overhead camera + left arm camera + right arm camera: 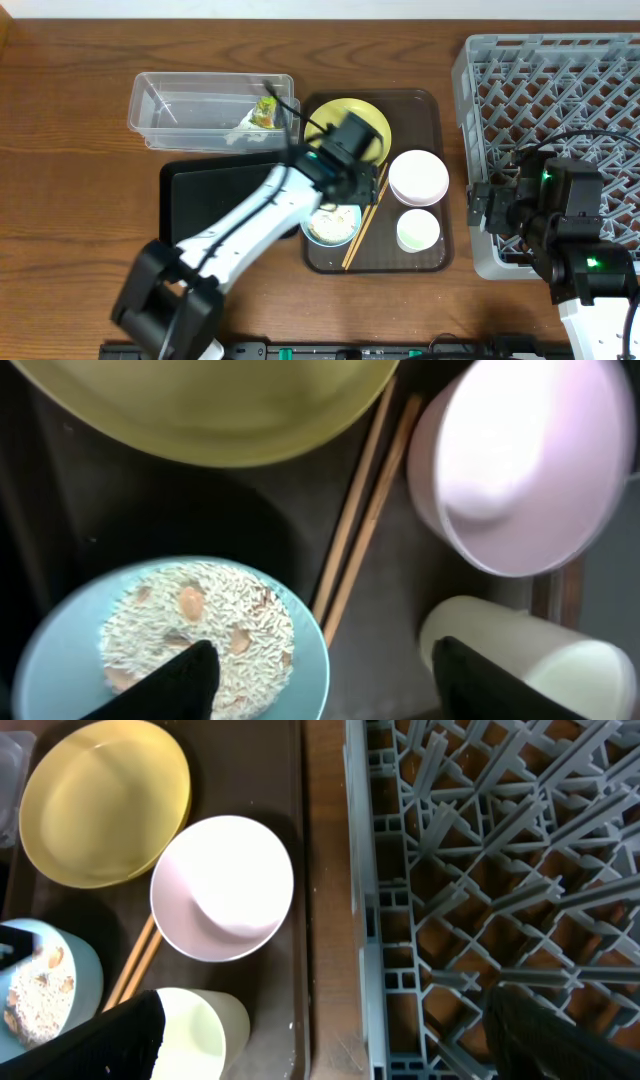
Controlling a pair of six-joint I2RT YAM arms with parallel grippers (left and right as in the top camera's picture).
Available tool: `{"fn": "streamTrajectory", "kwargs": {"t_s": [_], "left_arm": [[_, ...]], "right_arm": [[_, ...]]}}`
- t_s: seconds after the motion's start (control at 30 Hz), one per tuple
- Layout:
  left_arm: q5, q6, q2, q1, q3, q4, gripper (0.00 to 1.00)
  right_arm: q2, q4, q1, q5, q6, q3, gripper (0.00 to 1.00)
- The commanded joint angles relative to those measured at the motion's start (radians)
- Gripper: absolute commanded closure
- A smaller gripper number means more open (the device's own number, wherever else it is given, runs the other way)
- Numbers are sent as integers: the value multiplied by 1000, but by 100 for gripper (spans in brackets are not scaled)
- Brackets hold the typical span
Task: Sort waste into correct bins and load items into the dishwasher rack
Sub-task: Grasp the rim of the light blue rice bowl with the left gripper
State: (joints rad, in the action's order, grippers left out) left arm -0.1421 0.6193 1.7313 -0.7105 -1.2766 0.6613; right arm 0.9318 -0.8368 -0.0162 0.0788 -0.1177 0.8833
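Observation:
A light-blue bowl heaped with rice scraps sits on the brown serving tray. My left gripper hangs open above the bowl's right rim, one finger over the rice and the other over the white cup. Chopsticks lie between the blue bowl and the pinkish bowl. The yellow plate is behind them. A green-and-white wrapper lies in the clear tub. My right gripper is open over the gap between the serving tray and the grey rack.
The black tray lies left of the serving tray, partly under my left arm. In the right wrist view the cup, pinkish bowl and yellow plate sit left of a strip of bare wooden table.

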Motion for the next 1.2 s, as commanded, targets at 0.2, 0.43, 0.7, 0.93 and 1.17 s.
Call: {"fn": "streamTrajectory", "kwargs": {"t_s": [0.2, 0.43, 0.7, 0.93, 1.17], "left_arm": [[110, 116, 164, -106, 16, -42, 39], [110, 116, 197, -116, 16, -37, 62], [110, 115, 197, -116, 16, -21, 88], [110, 32, 136, -113, 13, -9, 94], [104, -119, -76, -53, 10, 58, 94]], "right_arm": [[-2, -10, -17, 8, 9, 22, 1], [-2, -13, -17, 8, 9, 21, 1], [-2, -14, -17, 8, 9, 21, 1], [-2, -20, -17, 8, 10, 22, 1], [-2, -19, -17, 8, 10, 21, 1]]}}
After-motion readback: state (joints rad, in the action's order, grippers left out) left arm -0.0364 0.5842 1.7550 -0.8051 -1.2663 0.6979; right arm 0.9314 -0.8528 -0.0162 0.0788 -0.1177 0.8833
